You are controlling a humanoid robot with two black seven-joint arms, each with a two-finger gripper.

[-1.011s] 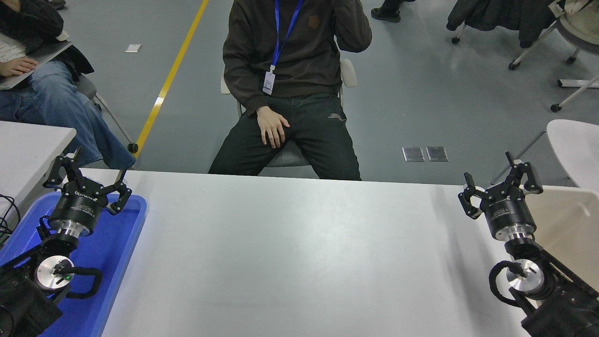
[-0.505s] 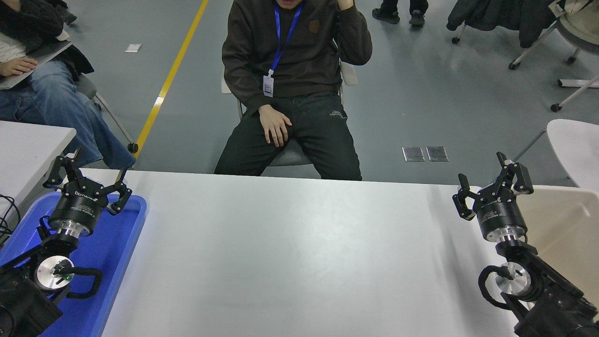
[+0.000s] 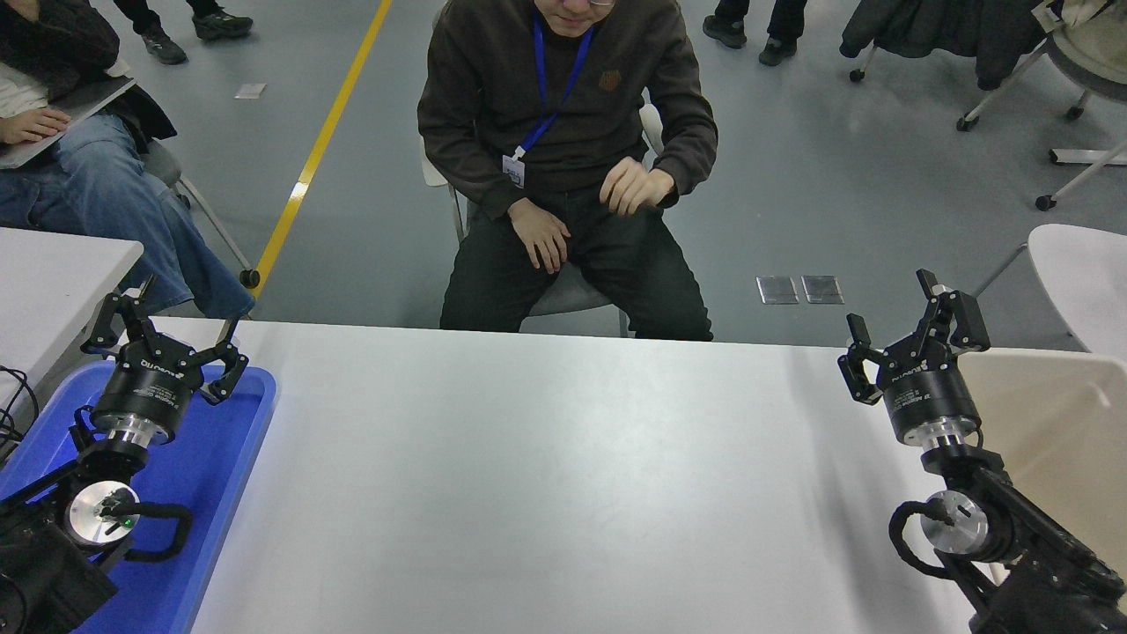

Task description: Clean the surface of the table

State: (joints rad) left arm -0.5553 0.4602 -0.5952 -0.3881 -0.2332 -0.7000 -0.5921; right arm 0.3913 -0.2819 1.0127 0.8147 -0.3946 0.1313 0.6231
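Note:
The table surface point(image 3: 546, 475) is a large matte white top that fills the middle of the head view; nothing lies on its bare part. My right gripper point(image 3: 889, 330) is open and empty, held above the table's far right edge, just left of a beige bin. My left gripper point(image 3: 167, 330) is open and empty, parked at the lower left over a blue tray.
A blue tray point(image 3: 238, 431) sits on the table's left end. A beige bin point(image 3: 1057, 423) stands at the right end. A person point(image 3: 563, 150) sits at the far side, hands off the table. A smaller white table point(image 3: 53, 273) is at the left edge.
My right gripper has moved a little left and toward the far edge, still open. The seated person has leaned forward and lowered a hand to the lap. The left arm has not moved.

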